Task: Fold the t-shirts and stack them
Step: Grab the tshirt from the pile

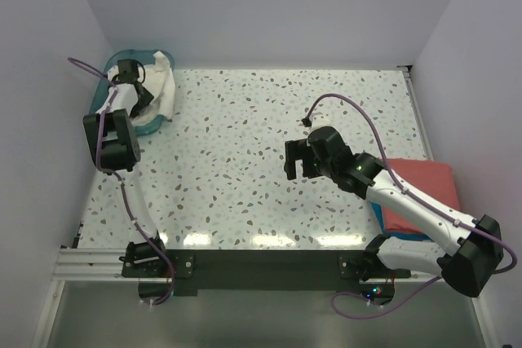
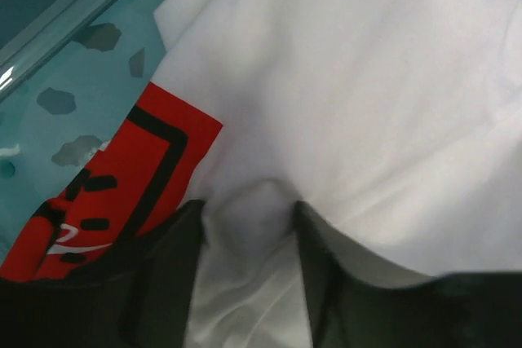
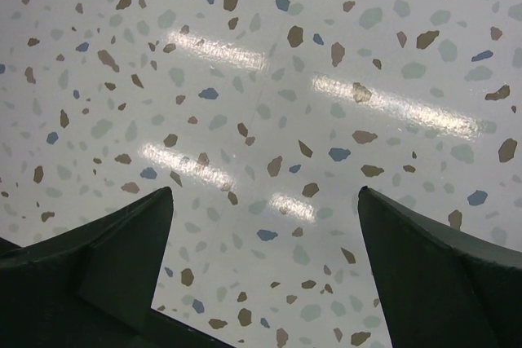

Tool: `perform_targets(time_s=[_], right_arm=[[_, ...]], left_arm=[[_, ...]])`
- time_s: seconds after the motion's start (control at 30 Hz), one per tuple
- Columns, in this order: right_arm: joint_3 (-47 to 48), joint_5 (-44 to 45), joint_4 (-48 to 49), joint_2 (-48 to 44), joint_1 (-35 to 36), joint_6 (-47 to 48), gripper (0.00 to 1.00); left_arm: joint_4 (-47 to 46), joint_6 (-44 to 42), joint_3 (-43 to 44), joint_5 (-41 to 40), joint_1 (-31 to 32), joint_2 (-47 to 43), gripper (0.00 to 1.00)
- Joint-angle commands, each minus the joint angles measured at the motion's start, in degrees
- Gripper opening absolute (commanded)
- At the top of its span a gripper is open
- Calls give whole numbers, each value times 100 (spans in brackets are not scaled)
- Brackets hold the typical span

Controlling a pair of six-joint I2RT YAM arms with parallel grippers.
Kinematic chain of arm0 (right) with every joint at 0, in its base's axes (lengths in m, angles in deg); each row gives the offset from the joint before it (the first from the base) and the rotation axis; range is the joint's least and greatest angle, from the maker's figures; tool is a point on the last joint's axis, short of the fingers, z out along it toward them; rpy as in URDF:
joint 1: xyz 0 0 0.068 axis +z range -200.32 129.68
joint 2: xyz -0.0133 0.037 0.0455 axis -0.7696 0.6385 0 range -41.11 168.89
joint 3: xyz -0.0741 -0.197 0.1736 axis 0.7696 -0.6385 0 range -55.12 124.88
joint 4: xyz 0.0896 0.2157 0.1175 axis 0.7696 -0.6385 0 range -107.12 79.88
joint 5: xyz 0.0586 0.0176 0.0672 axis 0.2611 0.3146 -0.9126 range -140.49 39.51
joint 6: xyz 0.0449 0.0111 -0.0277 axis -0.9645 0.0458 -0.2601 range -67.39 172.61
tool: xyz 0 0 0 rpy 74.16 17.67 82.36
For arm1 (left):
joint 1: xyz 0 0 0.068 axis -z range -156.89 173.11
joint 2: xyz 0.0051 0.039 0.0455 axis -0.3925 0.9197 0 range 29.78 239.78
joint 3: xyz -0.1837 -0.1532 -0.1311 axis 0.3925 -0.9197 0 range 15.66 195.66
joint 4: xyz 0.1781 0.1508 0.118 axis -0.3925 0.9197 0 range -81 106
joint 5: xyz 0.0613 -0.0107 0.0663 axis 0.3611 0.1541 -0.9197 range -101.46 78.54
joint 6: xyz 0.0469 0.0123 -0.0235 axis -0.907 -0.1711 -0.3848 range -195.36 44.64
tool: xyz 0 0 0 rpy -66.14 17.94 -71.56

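A cream-white t-shirt (image 1: 161, 91) lies crumpled in the teal tub (image 1: 122, 55) at the table's far left. My left gripper (image 1: 129, 77) reaches down into it. In the left wrist view its fingers (image 2: 175, 258) press into the white cloth (image 2: 351, 79), apart, with a raised fold between them (image 2: 247, 209); a red print with black marks (image 2: 139, 169) shows beside them. A folded salmon-red t-shirt (image 1: 424, 185) lies at the right edge on a blue one (image 1: 378, 213), of which only an edge peeks out. My right gripper (image 1: 300, 160) hovers open over bare table (image 3: 265, 193), holding nothing.
The tub's translucent wall (image 2: 73, 63) runs close to the left fingers. White walls close in the speckled table (image 1: 261, 120) on the left, back and right. The right arm stretches over the folded stack.
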Motion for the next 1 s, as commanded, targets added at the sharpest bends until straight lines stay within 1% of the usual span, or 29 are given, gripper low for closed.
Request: perform_targets(time_s=[0.0,0.03,0.1,0.13,0.17,0.23,0.4,0.67,0.77,0.83,0.97], right_arm=[[-1,-94,148,55,6,67,99],[-1,-94,148,73,-2,67,99],[8,-111,148,82,6,76,99],[8,-103,148,91,-2,67,99],[8,-111,148,91,-2,75,99],[25,-111,148,82,-2,84,99],[43,-111,166,91,-2,84,99],[78,-76,175,196,-2,76,99],[122,3,148,214,-2,76,99],[157,46,131,196,-2,84,99],[280,214,43,91,-2,110,99]], left_arm=[[-267,57,-12,328,-96,-93,46],[-328,39,-22,407,-113,-137,28],[-417,-66,48,478,-122,-287,15],[-400,-84,118,522,-131,-331,3],[-399,-162,180,557,-140,-435,0],[-382,-242,382,627,-140,-576,0],[-636,-435,549,864,-140,-1393,0],[-1023,-532,787,1936,-26,-2676,0],[-1023,-724,1110,2156,246,-3054,0],[-1023,-848,1269,2288,545,-3231,0],[-953,-1208,1919,2657,1169,-3608,0]])
